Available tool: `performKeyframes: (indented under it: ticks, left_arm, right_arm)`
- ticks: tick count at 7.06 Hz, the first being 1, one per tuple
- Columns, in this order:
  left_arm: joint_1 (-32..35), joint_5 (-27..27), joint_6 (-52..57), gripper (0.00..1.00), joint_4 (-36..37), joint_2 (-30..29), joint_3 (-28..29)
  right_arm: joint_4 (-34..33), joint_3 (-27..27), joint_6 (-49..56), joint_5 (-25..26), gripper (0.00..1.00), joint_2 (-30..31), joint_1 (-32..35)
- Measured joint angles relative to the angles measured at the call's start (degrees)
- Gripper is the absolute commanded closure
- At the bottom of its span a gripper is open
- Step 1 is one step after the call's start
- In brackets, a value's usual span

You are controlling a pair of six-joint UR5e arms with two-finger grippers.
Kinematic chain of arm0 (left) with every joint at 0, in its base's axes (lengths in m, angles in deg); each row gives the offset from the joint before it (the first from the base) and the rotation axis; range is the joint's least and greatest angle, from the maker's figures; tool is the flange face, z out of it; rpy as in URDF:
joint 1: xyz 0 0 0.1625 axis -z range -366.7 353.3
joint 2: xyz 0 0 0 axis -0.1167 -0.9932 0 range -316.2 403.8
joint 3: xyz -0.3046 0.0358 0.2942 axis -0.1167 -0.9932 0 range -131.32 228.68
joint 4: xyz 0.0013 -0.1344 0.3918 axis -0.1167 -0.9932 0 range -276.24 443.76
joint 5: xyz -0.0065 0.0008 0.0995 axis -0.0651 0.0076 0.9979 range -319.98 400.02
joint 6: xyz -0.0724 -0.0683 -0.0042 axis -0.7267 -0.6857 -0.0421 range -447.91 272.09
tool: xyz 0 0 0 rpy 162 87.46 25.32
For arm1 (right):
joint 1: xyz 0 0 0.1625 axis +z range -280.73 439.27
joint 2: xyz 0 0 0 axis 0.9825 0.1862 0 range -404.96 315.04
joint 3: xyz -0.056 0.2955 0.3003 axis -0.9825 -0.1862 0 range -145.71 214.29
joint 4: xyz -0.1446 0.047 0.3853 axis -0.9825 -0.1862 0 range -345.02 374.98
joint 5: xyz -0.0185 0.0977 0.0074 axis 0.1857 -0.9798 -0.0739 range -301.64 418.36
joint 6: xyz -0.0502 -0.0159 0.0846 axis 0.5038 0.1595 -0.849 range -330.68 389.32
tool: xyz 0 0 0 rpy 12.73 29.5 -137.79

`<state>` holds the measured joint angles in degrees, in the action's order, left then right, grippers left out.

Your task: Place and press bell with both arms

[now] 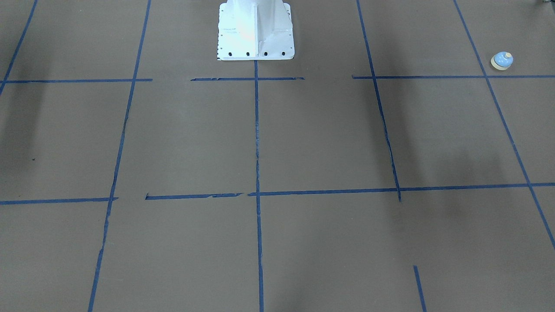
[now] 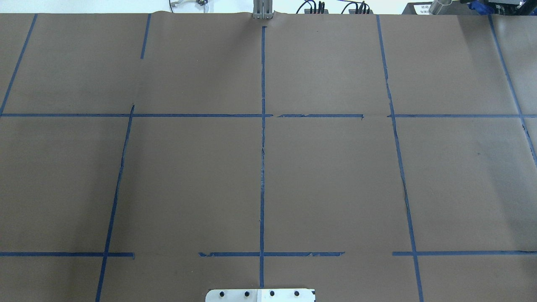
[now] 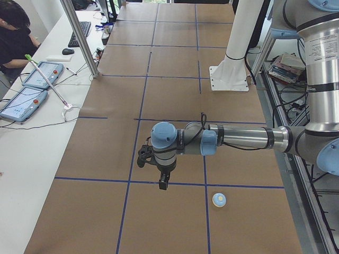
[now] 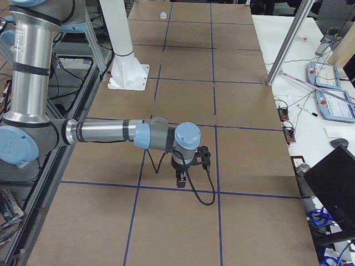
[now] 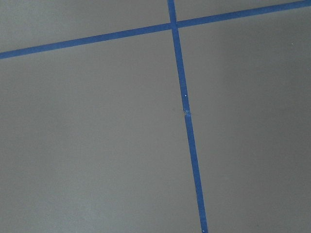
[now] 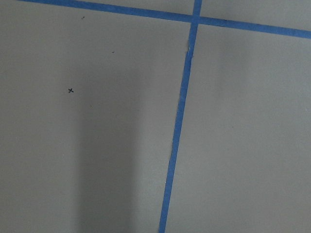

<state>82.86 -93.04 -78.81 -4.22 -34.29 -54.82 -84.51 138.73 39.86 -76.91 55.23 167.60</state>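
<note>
The bell (image 1: 502,60), a light blue dome with a cream rim and button, stands upright on the brown table near the robot's left end. It also shows in the exterior left view (image 3: 219,199) and far off in the exterior right view (image 4: 163,15). My left gripper (image 3: 163,183) points down above the table, apart from the bell. My right gripper (image 4: 181,178) points down over the table's other end, far from the bell. Both grippers show only in side views, so I cannot tell whether they are open or shut. The wrist views show only paper and tape.
The white bolted pedestal (image 1: 256,30) stands at the robot's side of the table. Blue tape lines (image 2: 262,167) grid the brown paper. An operator (image 3: 16,37), tablets (image 3: 24,100) and a metal post (image 3: 79,37) are at the far side bench.
</note>
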Motion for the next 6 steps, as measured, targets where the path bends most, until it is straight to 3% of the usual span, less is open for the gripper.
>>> performKeyframes:
  ticks: [6]
  left_arm:
    - [-2.2,-2.2,0.0,0.0,-3.4,-2.5,0.3]
  right_arm:
    - [0.2,0.0,-0.1,0.0,0.0,0.0,0.0]
